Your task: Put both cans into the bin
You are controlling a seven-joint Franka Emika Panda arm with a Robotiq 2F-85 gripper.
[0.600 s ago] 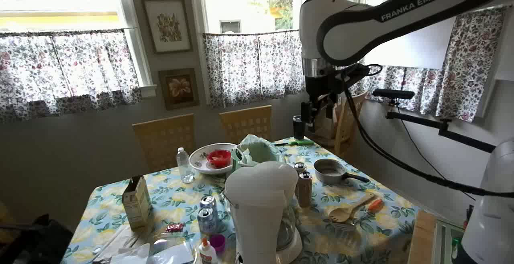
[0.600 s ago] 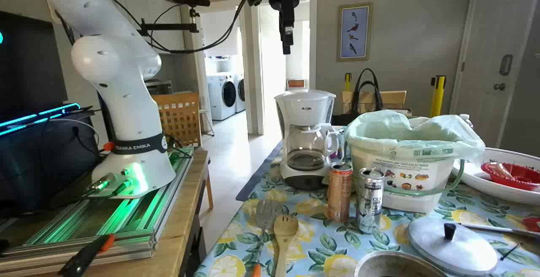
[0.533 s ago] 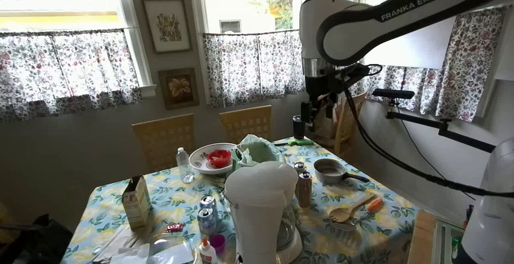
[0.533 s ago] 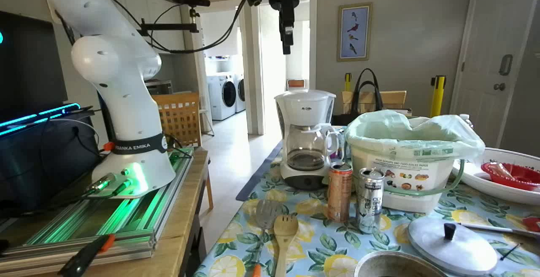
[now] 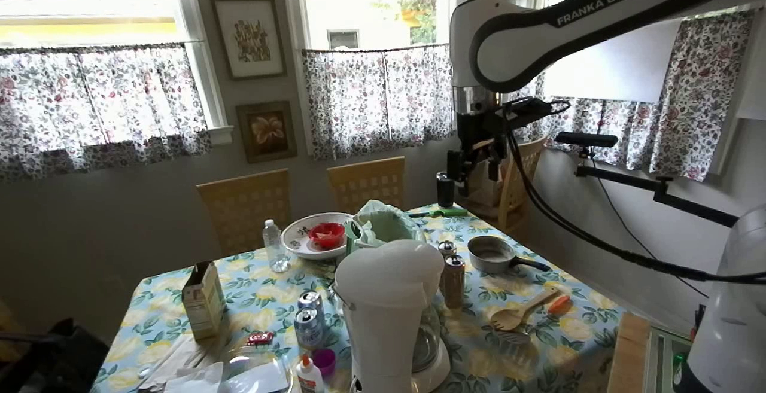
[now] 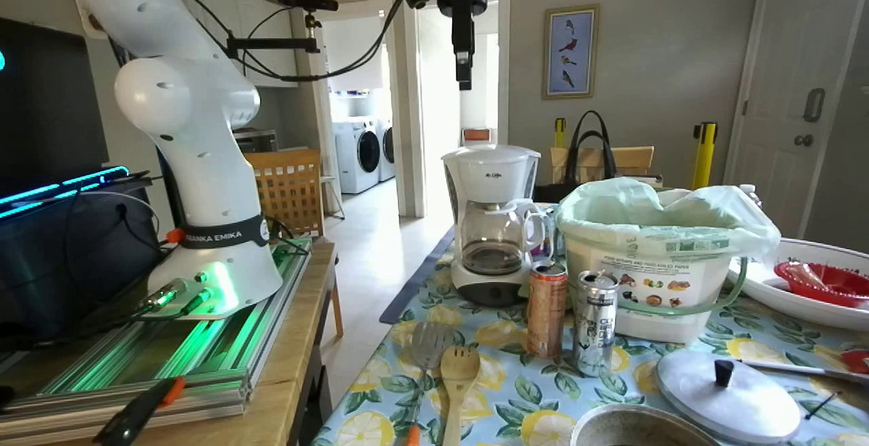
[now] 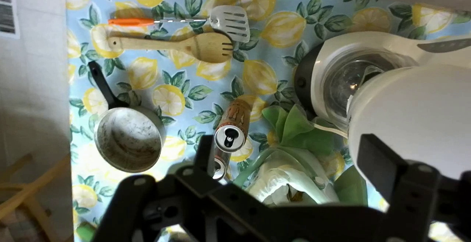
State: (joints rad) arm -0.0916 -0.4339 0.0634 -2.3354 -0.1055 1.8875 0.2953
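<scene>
Wrist view: we're hovering, gripper [image 7: 292,157] spread wide, empty; left of the bin [image 6: 645,276], orange can [image 7: 234,125] and silver can [image 7: 220,169] are standing close; gripping one, we're risking toppling its neighbour.

Beyond widely parted jaws, two upright cans [image 7: 233,126] stand beside the lined bin [image 7: 283,174].

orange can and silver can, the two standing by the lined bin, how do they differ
Colour: the orange can has orange sides, while the silver can is metallic with dark markings. Place: the orange can stands nearer the coffee maker, the silver can farther from it. In the wrist view, the orange can's lid shows whole, the silver can's lid only partly. Both are upright on the tablecloth, outside the bin.
</scene>
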